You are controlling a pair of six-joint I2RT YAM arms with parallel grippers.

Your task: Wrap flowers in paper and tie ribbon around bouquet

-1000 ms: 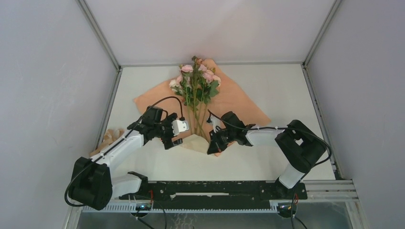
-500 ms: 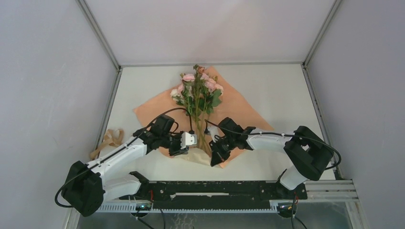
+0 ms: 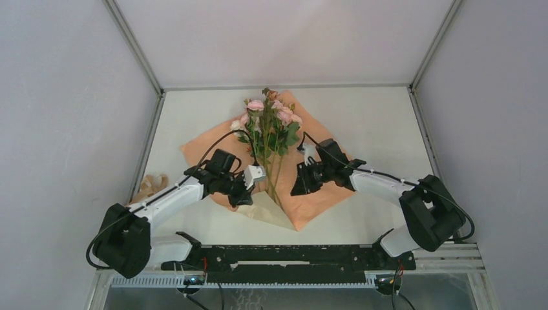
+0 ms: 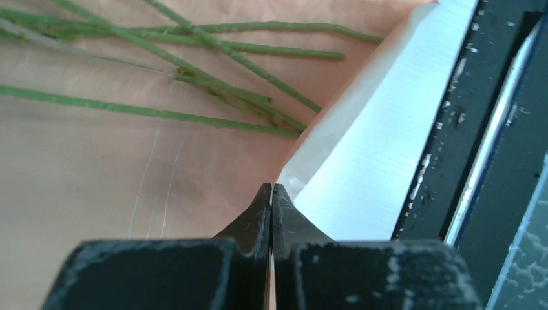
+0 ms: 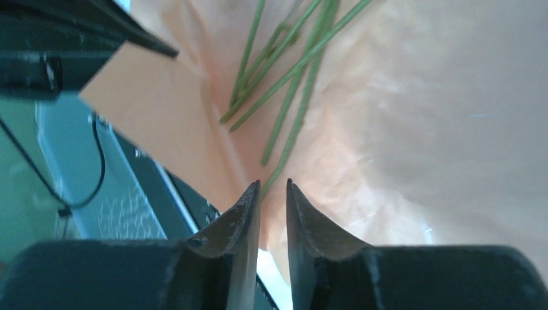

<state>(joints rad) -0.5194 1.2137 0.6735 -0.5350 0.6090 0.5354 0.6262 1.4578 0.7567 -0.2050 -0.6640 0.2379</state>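
As L gripper [image 4: 271,189] pinches paper [image 4: 84,169], flowers [image 3: 268,123] atop

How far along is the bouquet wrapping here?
Done: flowers lie on the paper, its near corner folded up. In hand: left gripper seemingly pinches the fold's edge; right gripper open, empty. Left: wrapping the sides, tying the ribbon, untouched at far left.

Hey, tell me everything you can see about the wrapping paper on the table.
The paper is a thin, slightly crinkled peach-tan sheet lying like a diamond on the table, under the flowers, whose stems run down its middle. Its near-left edge is folded up, showing a paler underside, and the left tool, shut, appears to pinch that fold's edge.
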